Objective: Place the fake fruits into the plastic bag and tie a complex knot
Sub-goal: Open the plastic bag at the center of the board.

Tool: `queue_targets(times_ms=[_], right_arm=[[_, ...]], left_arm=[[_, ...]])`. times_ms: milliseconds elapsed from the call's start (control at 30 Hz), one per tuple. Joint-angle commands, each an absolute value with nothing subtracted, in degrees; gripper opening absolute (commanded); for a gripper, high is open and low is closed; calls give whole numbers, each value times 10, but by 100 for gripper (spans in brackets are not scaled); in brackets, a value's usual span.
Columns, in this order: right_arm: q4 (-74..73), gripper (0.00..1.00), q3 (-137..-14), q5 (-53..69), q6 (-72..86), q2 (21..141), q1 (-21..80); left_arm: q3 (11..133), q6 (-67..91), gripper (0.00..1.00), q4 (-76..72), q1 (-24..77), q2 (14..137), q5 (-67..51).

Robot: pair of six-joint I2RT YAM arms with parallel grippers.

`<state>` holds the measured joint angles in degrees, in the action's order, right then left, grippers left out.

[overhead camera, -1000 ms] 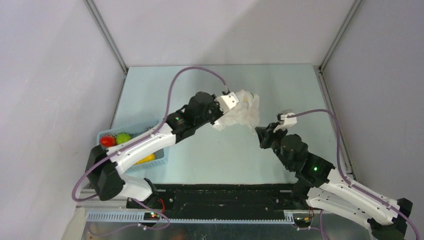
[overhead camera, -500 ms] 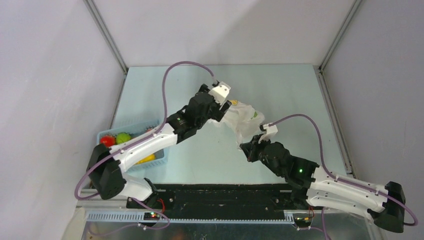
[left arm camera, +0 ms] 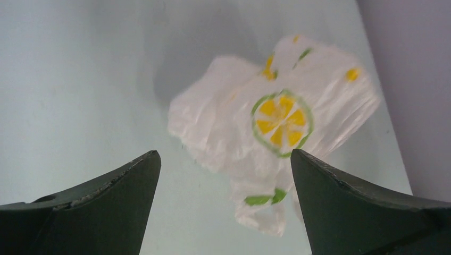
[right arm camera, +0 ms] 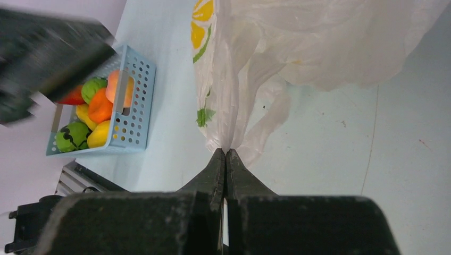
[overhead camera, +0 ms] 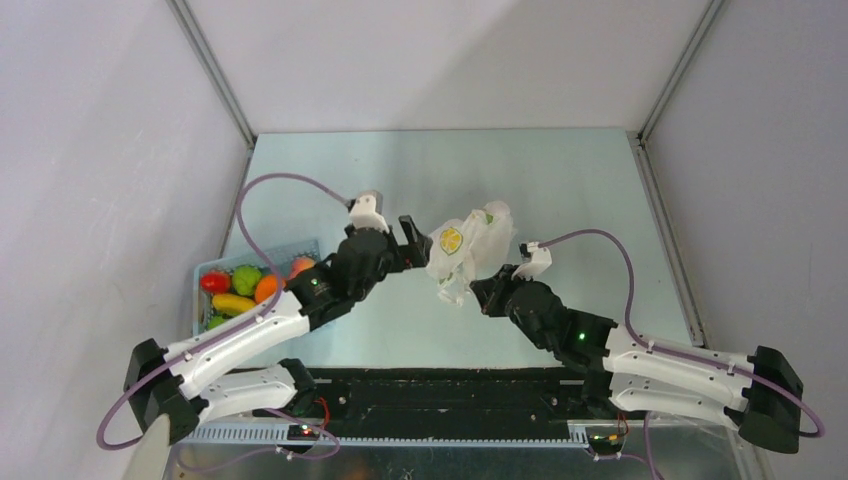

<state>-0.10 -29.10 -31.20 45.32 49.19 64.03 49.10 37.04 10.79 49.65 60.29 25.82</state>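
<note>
The plastic bag (overhead camera: 466, 246), crinkled white with a yellow-green fruit-slice print, hangs bunched over the middle of the table. My right gripper (overhead camera: 479, 293) is shut on the bag's lower edge; in the right wrist view the thin plastic runs into the closed fingertips of that gripper (right arm camera: 226, 151), and the rest of the bag (right arm camera: 298, 42) spreads beyond them. My left gripper (overhead camera: 417, 245) is open just left of the bag and touches nothing. In its wrist view the bag (left arm camera: 276, 117) hangs ahead of the open left gripper (left arm camera: 224, 153). The fake fruits (overhead camera: 266, 288) lie in a basket. No knot is in view.
The light blue slatted basket (overhead camera: 206, 270) stands at the left edge of the table beside my left arm. In the right wrist view this basket (right arm camera: 135, 119) holds red, green, orange and yellow fruits (right arm camera: 98, 106). Grey walls close in the left, right and far sides.
My left gripper has opened, let go of the bag and drawn back toward the near left. My right gripper has pulled the bag nearer and leftward, and the bag has turned its print upward.
</note>
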Motion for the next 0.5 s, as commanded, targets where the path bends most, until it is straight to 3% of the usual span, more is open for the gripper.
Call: queue_targets(times_ms=[0,467], right_arm=[[42,0,-292,-337,477,500,645],[42,0,-292,-350,477,493,651]], left_arm=[[416,531,99,80,505,589,209],[283,668,99,-133,529,649,99]])
